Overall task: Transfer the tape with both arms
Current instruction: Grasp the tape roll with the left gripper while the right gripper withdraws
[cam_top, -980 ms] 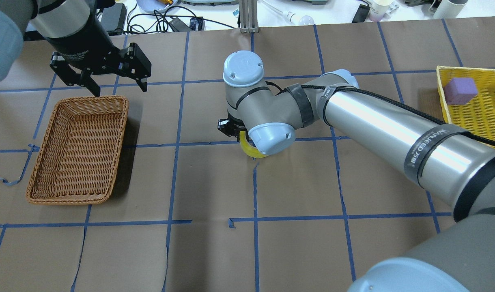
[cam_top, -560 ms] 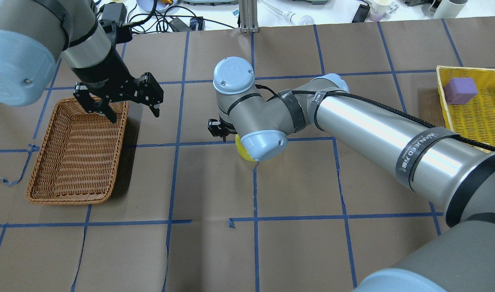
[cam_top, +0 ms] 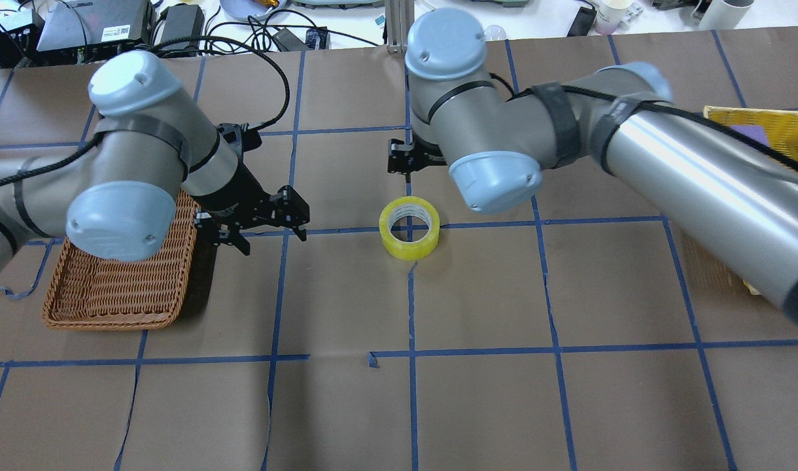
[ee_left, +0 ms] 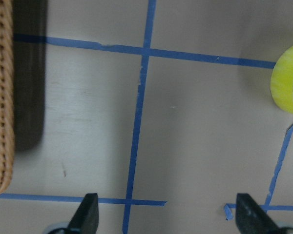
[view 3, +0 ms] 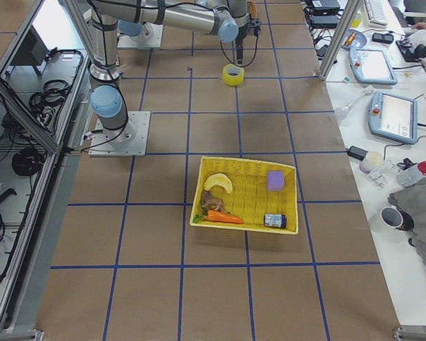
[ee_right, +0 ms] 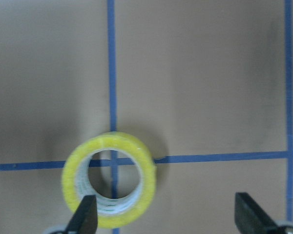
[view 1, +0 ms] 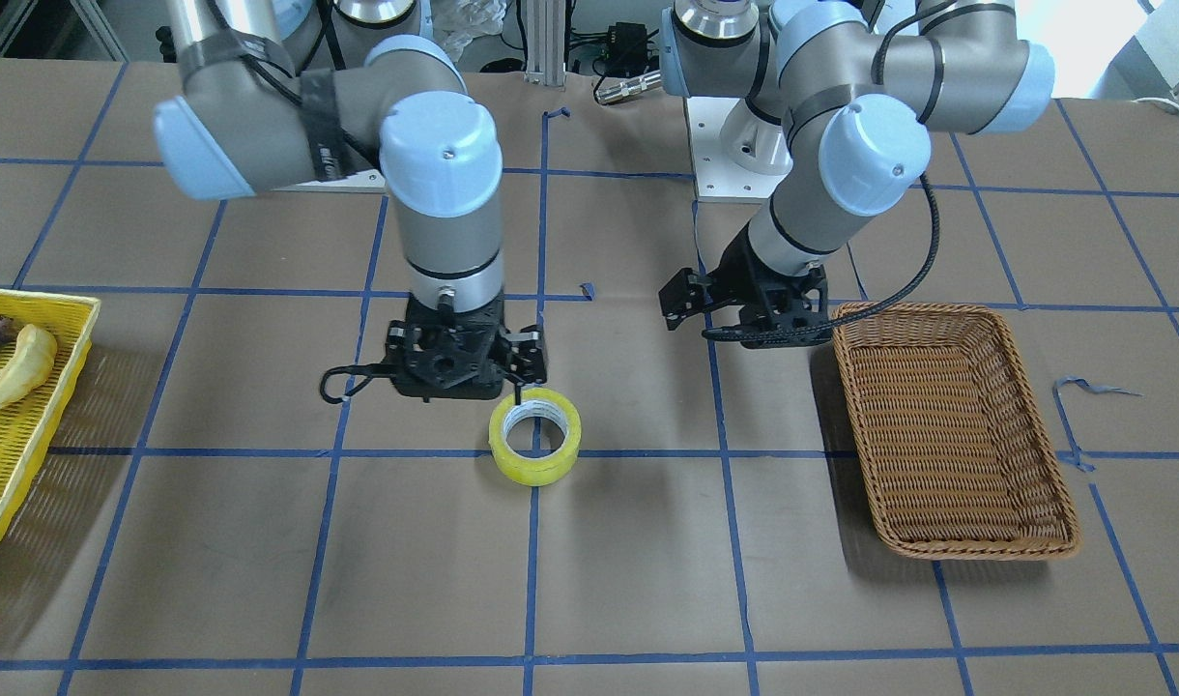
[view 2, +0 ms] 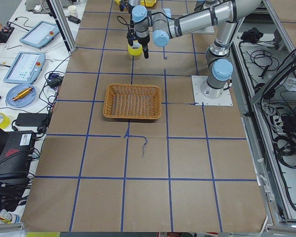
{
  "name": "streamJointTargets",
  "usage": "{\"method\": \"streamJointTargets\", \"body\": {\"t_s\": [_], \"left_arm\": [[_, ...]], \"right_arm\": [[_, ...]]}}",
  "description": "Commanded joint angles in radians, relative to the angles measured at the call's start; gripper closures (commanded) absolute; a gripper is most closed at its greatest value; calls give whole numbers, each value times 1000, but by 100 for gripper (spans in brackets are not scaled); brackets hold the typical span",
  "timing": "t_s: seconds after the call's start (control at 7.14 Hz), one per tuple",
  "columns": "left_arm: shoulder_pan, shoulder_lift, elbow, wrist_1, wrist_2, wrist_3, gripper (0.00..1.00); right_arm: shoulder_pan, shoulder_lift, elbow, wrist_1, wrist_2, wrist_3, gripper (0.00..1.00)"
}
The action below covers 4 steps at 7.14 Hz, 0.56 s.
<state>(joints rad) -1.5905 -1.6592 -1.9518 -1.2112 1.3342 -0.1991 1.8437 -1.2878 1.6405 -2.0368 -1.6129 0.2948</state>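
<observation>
The yellow tape roll (cam_top: 409,227) lies flat on the brown table, its white core facing up, on a crossing of blue lines. It also shows in the front view (view 1: 535,435). My right gripper (view 1: 459,377) hangs open and empty just above and behind it. In the right wrist view the tape (ee_right: 109,180) sits by the left fingertip (ee_right: 87,214), free of both. My left gripper (cam_top: 271,237) is open and empty, well above the table between the basket and the tape. The tape shows at the right edge of the left wrist view (ee_left: 288,83).
A brown wicker basket (cam_top: 111,288) stands at the table's left, partly under my left arm. A yellow mesh tray (view 1: 29,406) with a banana and other items stands at the robot's right end. Cables and devices lie beyond the far edge.
My right gripper has let go of the tape, opened and risen away; the tape now lies flat. My left arm has swung in from the far left toward the tape.
</observation>
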Motion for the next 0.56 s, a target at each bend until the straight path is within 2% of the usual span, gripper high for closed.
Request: {"method": "streamJointTargets", "body": {"t_s": [0.0, 0.14, 0.42], "left_arm": [[-142, -124, -32, 271, -84, -293, 0], [-191, -199, -29, 423, -78, -422, 0], [-224, -307, 0, 542, -26, -485, 2]], "right_arm": [[-131, -94, -4, 165, -4, -155, 0], [-147, -157, -2, 267, -5, -208, 0], [-172, -212, -4, 366, 2, -288, 0]]}}
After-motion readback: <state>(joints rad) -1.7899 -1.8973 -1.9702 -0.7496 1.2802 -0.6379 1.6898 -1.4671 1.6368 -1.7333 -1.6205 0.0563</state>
